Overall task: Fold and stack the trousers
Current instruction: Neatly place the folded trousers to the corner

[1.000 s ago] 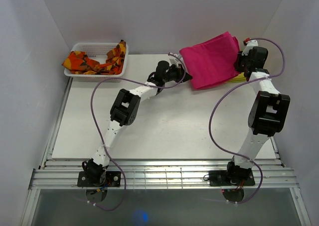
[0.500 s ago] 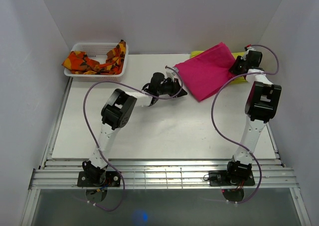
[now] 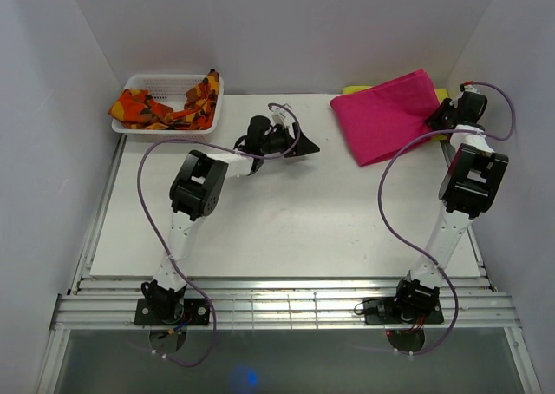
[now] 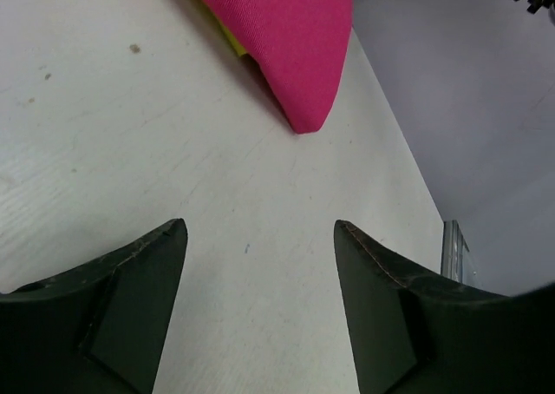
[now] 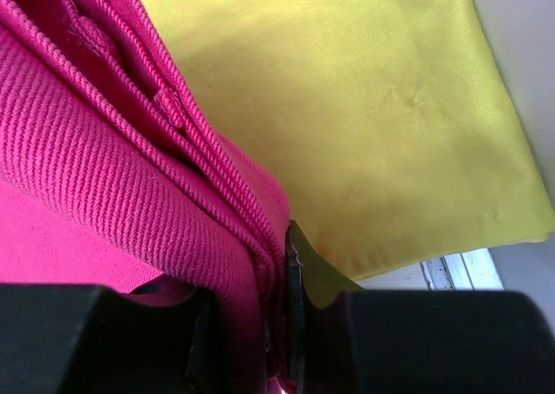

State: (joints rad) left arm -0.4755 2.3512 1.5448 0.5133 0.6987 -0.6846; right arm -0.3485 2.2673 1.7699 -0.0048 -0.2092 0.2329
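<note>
The folded magenta trousers (image 3: pixel 386 112) lie at the back right of the table, on top of a yellow cloth (image 3: pixel 354 89) that peeks out behind them. My right gripper (image 3: pixel 444 116) is shut on the trousers' right edge; in the right wrist view the pink folds (image 5: pixel 130 177) are pinched between the fingers, with the yellow cloth (image 5: pixel 373 108) beneath. My left gripper (image 3: pixel 303 145) is open over bare table, left of the trousers and apart from them. In the left wrist view the trousers' corner (image 4: pixel 295 47) lies ahead of the open left gripper (image 4: pixel 260 298).
A white basket (image 3: pixel 143 83) at the back left holds an orange-and-red patterned cloth (image 3: pixel 165 109). Purple cables loop from both arms. Walls close in on the left, right and back. The white table (image 3: pixel 286 212) ends at metal rails in front.
My left gripper opened and drew back left. My right gripper carried the trousers to the right and back, over the yellow cloth.
</note>
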